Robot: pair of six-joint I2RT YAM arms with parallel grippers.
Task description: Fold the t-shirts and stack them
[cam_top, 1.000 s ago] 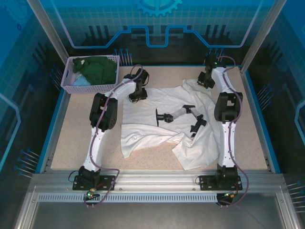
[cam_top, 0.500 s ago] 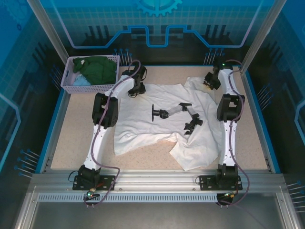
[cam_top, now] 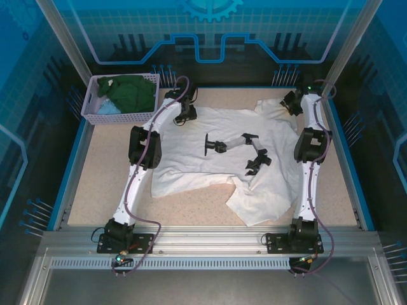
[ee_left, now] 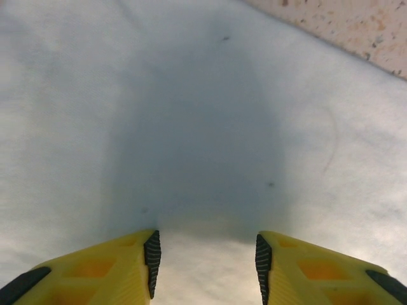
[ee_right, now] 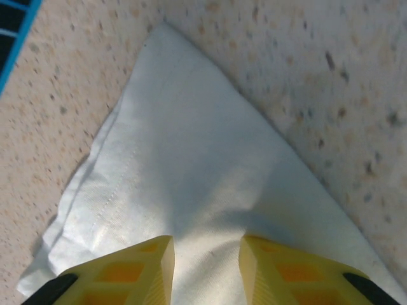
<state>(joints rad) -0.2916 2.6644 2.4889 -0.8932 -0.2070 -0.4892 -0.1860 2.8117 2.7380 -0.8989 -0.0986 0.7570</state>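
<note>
White t-shirt (cam_top: 184, 162) lies spread; basket (cam_top: 89, 117) apparently holds green shirt (cam_top: 132, 93).

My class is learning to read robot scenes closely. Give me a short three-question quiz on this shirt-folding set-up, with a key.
1. True or false: the white t-shirt lies on the table, outside the lavender mesh basket.
2. The dark green shirt is: A in the basket; B on the table; C in a tool.
3. Which tool is nearer the basket?
Key: 1 true; 2 A; 3 the left tool.
</note>
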